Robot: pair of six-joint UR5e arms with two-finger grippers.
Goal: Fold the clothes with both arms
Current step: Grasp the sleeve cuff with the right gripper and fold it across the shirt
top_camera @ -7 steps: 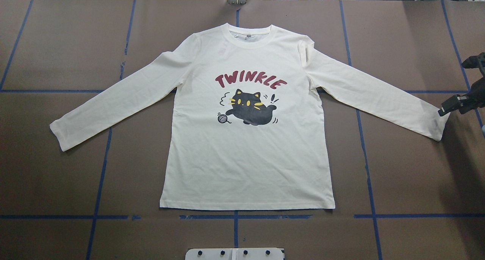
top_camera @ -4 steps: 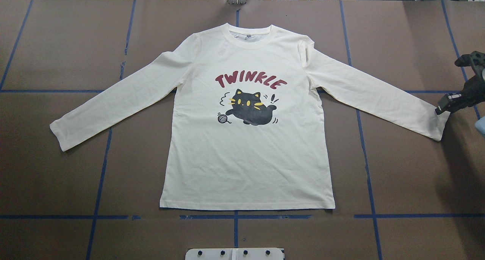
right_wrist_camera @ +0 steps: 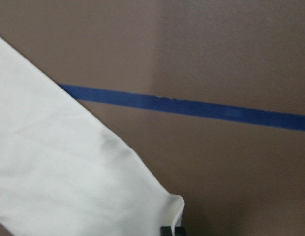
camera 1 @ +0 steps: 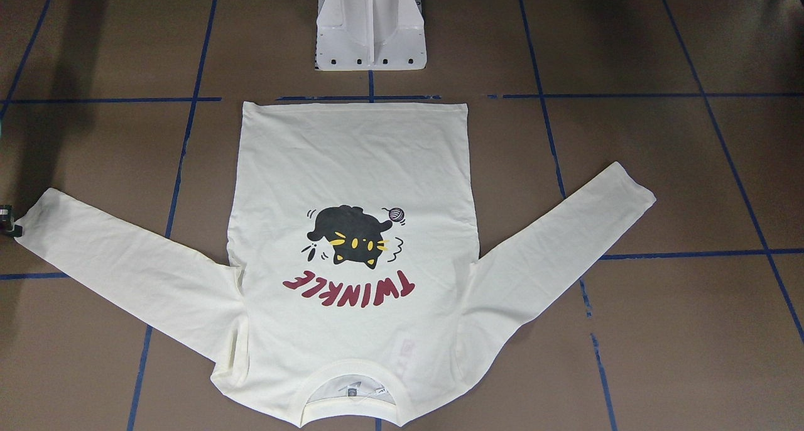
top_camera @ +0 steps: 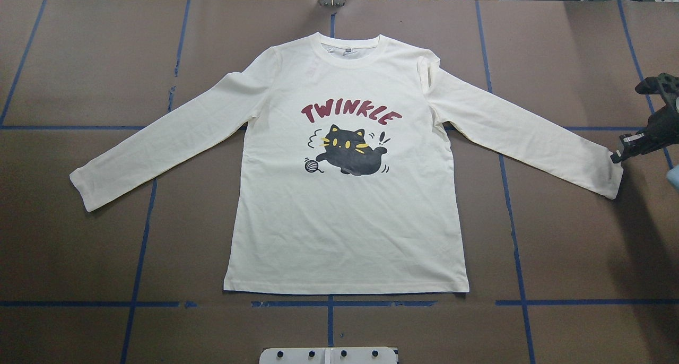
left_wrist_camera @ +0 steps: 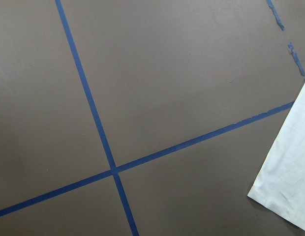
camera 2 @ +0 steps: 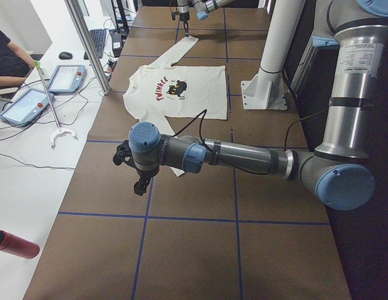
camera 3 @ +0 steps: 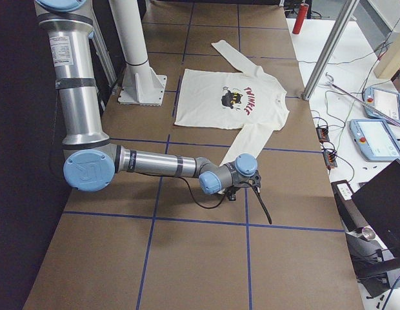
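Left fingers (camera 2: 141,187), unlike right fingers (top_camera: 617,155), do not show their spread over the brown, blue-taped table (top_camera: 79,61).

Brown tabletop (top_camera: 95,61), blue tape grid (top_camera: 79,303)

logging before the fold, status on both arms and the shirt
Right arm jaws at one sleeve cuff, closed on it. Left arm above bare table beside the other cuff, jaws unreadable. T-shirt flat, print up, unfolded. Nothing lying on it.
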